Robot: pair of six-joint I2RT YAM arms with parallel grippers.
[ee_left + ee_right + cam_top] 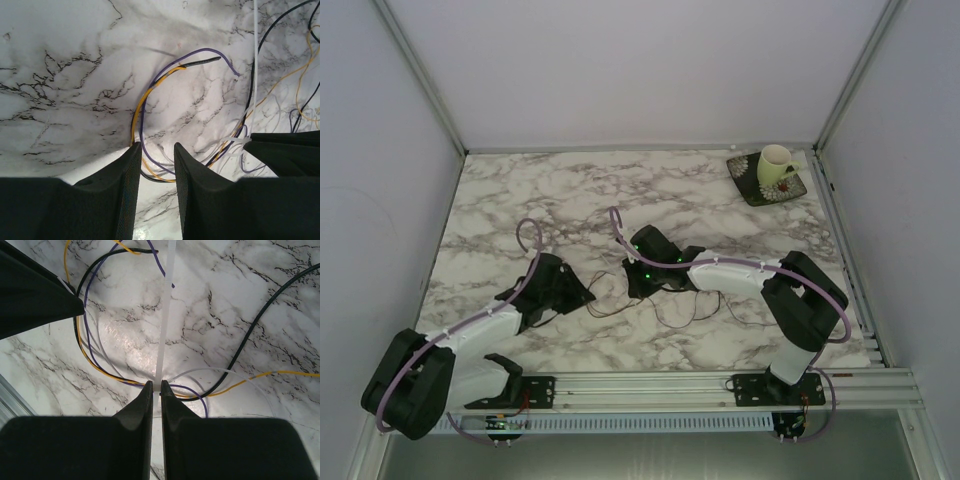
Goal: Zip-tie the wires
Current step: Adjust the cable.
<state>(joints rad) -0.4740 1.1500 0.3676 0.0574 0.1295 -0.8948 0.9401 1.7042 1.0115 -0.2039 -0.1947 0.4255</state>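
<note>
Right gripper (156, 387): shut down tight, only a sliver of gap showing, and a white zip tie (162, 325) is pinched right at the tips.

Zip tie: run straight out from that pinch toward 12 o'clock in the right wrist view, held up above the marble and crossed over the bundle near the tips.

Left gripper (157, 150): jaws held part open, and yellow, purple and black strands are seen passing through the gap. Whether the pads are pressing on them cannot be made out from this angle.

Wires (100, 367): black, yellow, purple and pale strands are swept in a loose arc from 10 o'clock round to the right gripper's tips, then fanned off toward 3 o'clock. In the left wrist view the wires (142, 110) are curled up toward 1 o'clock, where the loose ends lie.

Between the grippers: the two are seen close together. The left one is caught at 10 o'clock in the right wrist view, and the right one at 3 o'clock in the left wrist view.

Table (520, 200): white and grey marble, with the wires (680, 310) spread from its middle toward 6 o'clock in the overhead view.

Far corner: a pale cup (775, 163) is set on a dark square plate (750, 188) at 1 o'clock, well apart from the wires.
</note>
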